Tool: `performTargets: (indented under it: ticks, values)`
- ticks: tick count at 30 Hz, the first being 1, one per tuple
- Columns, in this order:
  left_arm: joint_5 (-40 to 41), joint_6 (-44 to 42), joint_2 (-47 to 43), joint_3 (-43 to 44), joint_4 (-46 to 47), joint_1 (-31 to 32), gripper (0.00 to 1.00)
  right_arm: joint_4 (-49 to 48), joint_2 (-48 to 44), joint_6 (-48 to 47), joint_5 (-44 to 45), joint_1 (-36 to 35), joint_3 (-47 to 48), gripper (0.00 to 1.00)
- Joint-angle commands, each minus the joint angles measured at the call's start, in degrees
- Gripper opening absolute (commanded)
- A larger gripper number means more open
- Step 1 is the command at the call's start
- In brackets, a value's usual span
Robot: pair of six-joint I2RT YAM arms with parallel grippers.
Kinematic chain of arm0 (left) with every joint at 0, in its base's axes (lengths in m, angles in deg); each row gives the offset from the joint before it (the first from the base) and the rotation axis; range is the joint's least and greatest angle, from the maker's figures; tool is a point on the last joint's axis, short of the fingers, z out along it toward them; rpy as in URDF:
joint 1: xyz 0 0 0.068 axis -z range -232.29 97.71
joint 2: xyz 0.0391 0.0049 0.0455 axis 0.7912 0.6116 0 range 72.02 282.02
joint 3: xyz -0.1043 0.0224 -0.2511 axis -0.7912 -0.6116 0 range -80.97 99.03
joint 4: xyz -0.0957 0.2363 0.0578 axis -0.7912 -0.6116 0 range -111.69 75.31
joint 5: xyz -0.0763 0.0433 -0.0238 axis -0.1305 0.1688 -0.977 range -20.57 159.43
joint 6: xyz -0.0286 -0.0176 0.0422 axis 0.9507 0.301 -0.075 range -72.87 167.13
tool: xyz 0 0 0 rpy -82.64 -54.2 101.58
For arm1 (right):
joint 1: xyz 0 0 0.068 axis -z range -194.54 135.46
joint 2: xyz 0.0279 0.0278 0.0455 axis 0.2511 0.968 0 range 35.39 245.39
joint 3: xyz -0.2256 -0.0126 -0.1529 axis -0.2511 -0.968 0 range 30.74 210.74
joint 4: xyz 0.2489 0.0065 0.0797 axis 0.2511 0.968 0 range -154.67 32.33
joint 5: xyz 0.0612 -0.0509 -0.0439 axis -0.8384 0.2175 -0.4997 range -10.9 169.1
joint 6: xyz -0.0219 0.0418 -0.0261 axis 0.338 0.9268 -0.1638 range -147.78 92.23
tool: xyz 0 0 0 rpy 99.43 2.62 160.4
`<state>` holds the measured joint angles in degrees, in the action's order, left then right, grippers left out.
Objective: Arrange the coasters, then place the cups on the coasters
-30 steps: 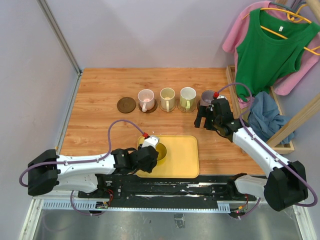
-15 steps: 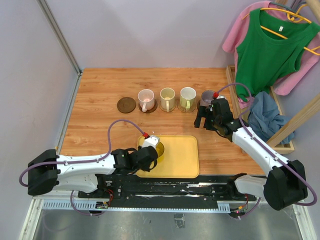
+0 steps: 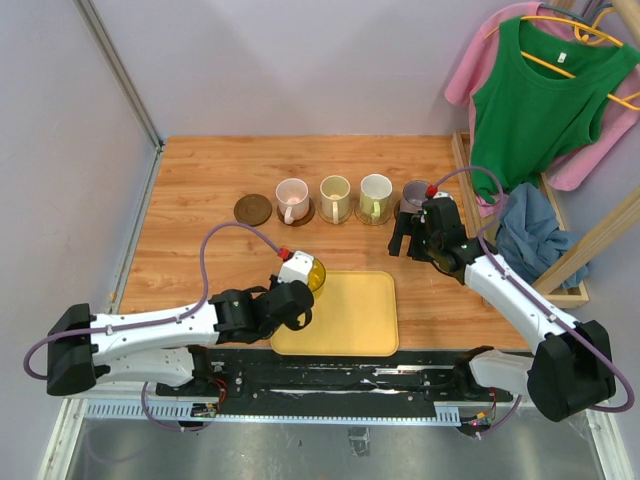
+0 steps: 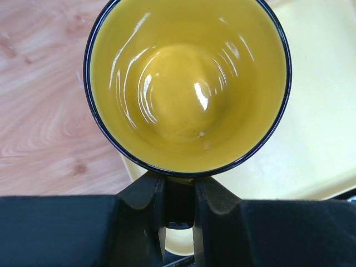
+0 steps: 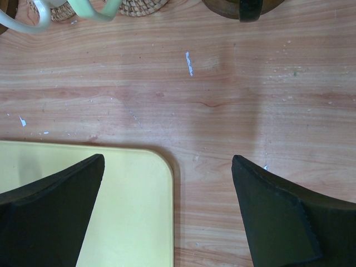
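A yellow cup point(image 4: 186, 83) with a dark rim hangs over the yellow tray's point(image 3: 350, 315) far left corner, and my left gripper point(image 4: 178, 192) is shut on its handle. From above, that yellow cup point(image 3: 313, 272) is near the left gripper point(image 3: 302, 286). An empty dark brown coaster point(image 3: 253, 210) lies at the row's left end. Beside it the pink cup point(image 3: 291, 198), cream cup point(image 3: 334, 196), whitish-green cup point(image 3: 375, 195) and grey-purple cup point(image 3: 414, 192) stand on coasters. My right gripper point(image 3: 403, 241) hovers open just in front of the grey-purple cup.
In the right wrist view the open right gripper point(image 5: 168, 161) spans the tray's point(image 5: 111, 211) far right corner and bare wood. A wooden rack with clothes point(image 3: 530, 235) stands at the table's right edge. A wall point(image 3: 60, 200) borders the left side.
My left gripper closed on the yellow cup's handle, then lifted it off the tray and carried it toward the tray's far left corner. The right arm stayed put.
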<state>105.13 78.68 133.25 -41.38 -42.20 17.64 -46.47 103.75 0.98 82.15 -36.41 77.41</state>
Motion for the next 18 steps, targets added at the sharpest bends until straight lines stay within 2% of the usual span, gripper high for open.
performTargets:
  ticks: [1, 5, 11, 18]
  values:
    - [9.83, -0.39, -2.77, 3.25, -0.82, -1.32, 0.00, -0.13, -1.51, -0.49, 2.01, 0.51, -0.96, 0.98]
    - [8.36, -1.56, -5.39, 3.05, 0.83, -8.04, 0.01, 0.39, -2.14, -1.00, 3.36, 0.51, -0.50, 0.98]
    - [2.65, -8.53, -8.87, 1.40, 9.74, -21.02, 0.00, 1.31, -3.22, -2.39, 5.90, 0.68, 0.57, 0.98]
    - [-6.04, -15.10, -2.50, 2.23, 19.61, -35.48, 0.01, 1.79, -3.63, -3.24, 6.93, 1.86, 0.74, 0.98]
